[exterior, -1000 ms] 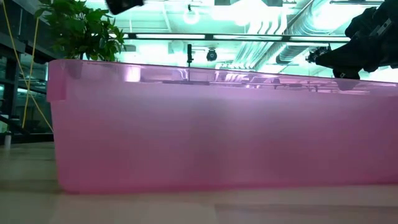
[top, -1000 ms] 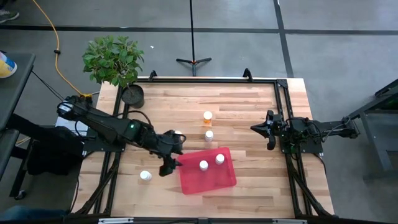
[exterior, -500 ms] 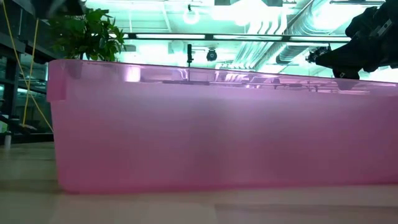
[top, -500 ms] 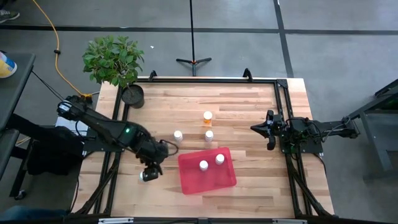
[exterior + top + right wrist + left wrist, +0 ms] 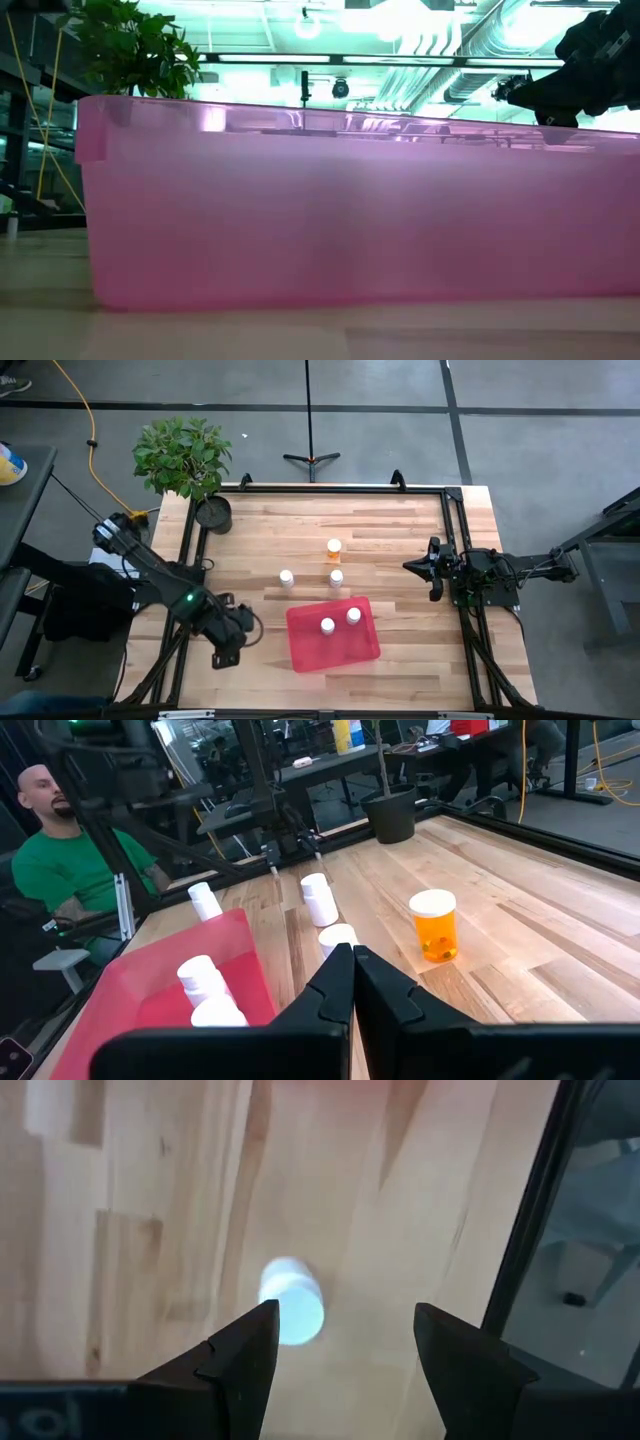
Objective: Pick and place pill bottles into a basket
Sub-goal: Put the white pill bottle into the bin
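The red basket [image 5: 333, 632] lies at the table's front middle with two white pill bottles [image 5: 327, 625] [image 5: 353, 616] upright in it. Two white bottles [image 5: 287, 577] [image 5: 336, 577] and an amber one [image 5: 333, 547] stand on the wood behind it. My left gripper [image 5: 226, 646] is at the front left, open and pointing down. A white bottle [image 5: 292, 1300] stands on the table below it, close to one finger and apart from both. In the high view the gripper hides this bottle. My right gripper [image 5: 432, 570] waits, shut and empty, at the table's right side.
A black pot [image 5: 213, 513] with a green plant [image 5: 182, 455] stands at the far left corner. A black frame rail [image 5: 530, 1250] runs close along the left gripper. The basket's wall [image 5: 350, 200] fills the low view. A person in a green shirt [image 5: 60, 860] sits beyond the table.
My left gripper has gone from beside the basket's left wall toward the table's left and near edges. It now stands over the white bottle at the front left. The bottles and the basket have kept their places.
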Motion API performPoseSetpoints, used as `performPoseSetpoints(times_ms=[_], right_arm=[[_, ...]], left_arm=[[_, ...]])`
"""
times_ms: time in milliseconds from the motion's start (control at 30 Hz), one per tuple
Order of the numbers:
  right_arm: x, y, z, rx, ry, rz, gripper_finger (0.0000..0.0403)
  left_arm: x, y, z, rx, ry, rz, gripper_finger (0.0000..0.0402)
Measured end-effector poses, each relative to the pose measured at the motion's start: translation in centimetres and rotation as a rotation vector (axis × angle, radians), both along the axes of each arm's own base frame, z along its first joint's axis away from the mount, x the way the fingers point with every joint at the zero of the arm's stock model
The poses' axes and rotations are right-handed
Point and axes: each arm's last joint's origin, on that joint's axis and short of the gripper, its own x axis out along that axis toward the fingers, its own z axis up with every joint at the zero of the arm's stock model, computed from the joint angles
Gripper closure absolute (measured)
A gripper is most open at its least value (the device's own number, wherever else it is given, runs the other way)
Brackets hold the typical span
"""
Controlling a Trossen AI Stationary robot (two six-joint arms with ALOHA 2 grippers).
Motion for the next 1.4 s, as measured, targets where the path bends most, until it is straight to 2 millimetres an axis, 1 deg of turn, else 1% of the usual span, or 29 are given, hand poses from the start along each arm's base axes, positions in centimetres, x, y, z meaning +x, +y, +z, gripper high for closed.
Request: performPoseSetpoints(times_ms=[100,233,367,567,900,1400], right_arm=[[0.0,0.0,0.0,0.000,0.000,0.000,0.0403],[0.0,0.0,0.0,0.000,0.000,0.000,0.0403],[0.0,0.0,0.0,0.000,0.000,0.000,0.0403],[0.0,0.0,0.0,0.000,0.000,0.000,0.0403],[0.0,0.0,0.0,0.000,0.000,-0.001,0.0403],[0.0,0.0,0.0,0.000,-0.001,-0.004,0.0403]], left_arm=[[-0.3,-0.7,-1.3,-0.022,-0.004,0.021,0.0137],[-0.6,-1.1,-2.7,-0.033,-0.013,0.007,0.0137],[-1.1,-0.8,-4.2,0.001,0.023,0.012,0.0137],[-1.4,-0.5,-5.8,0.015,0.039,0.016,0.0137],[-1.6,-0.3,-7.0,0.017,0.046,0.008,0.0137],[-1.6,-0.2,-7.8,0.021,0.047,0.005,0.0137]])
